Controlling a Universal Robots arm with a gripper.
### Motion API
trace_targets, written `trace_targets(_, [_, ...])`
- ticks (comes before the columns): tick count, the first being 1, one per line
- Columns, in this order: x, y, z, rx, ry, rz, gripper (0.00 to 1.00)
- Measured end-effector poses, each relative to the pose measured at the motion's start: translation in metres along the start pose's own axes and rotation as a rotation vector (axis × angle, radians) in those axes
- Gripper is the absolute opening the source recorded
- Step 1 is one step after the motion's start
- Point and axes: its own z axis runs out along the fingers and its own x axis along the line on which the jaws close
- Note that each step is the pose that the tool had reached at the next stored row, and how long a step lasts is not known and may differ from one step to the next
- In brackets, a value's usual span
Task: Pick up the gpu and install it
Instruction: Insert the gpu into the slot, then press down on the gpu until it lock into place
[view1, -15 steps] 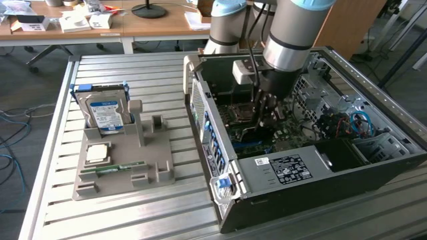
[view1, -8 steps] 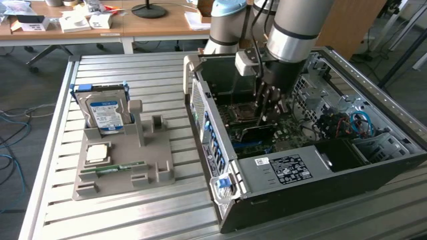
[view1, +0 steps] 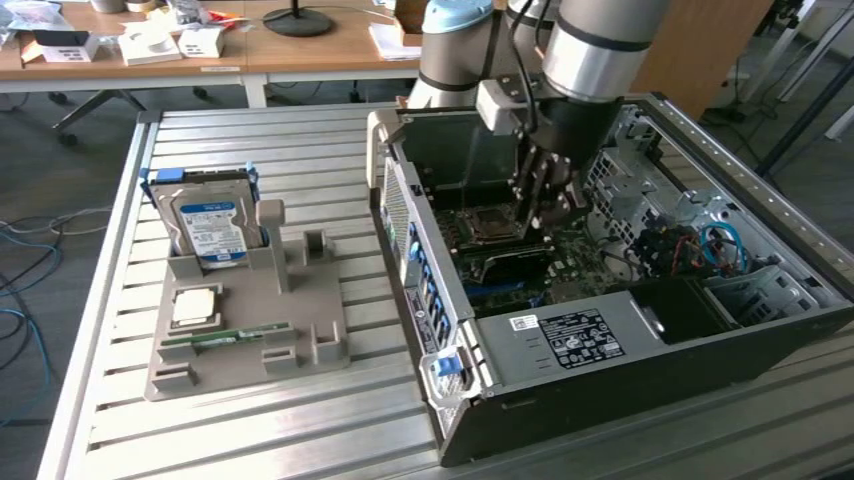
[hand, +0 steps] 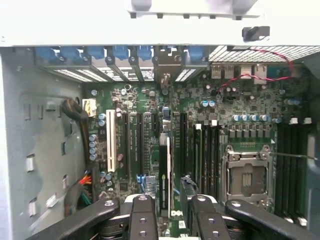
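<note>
My gripper (view1: 541, 205) reaches down inside the open computer case (view1: 747, 330), over the motherboard (view1: 534, 270). In the wrist view the gpu (hand: 164, 170) appears edge-on as a thin dark card between the two fingers of my gripper (hand: 169, 222), which is part open around it. The card stands upright and runs along the black expansion slots beside the white slot (hand: 110, 140), pointing toward the rear bracket openings (hand: 164, 70). Whether it touches a slot cannot be told.
The CPU socket (hand: 248, 175) and memory slots (hand: 292, 165) lie beside the card. On the exterior view's left a grey parts tray (view1: 240, 370) carries a hard drive (view1: 211, 225), a processor (view1: 196, 307) and a green memory stick (view1: 227, 335). The power supply (view1: 574, 335) fills the case's near end.
</note>
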Motion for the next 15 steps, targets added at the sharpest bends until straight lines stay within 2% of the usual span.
trace_targets(2, [-0.0001,-0.0004,-0.0047,0.0000,0.0001,0.000,0.33])
trace_targets(15, [-0.0001,-0.0004,-0.0049,0.0001,-0.0001,0.000,0.33])
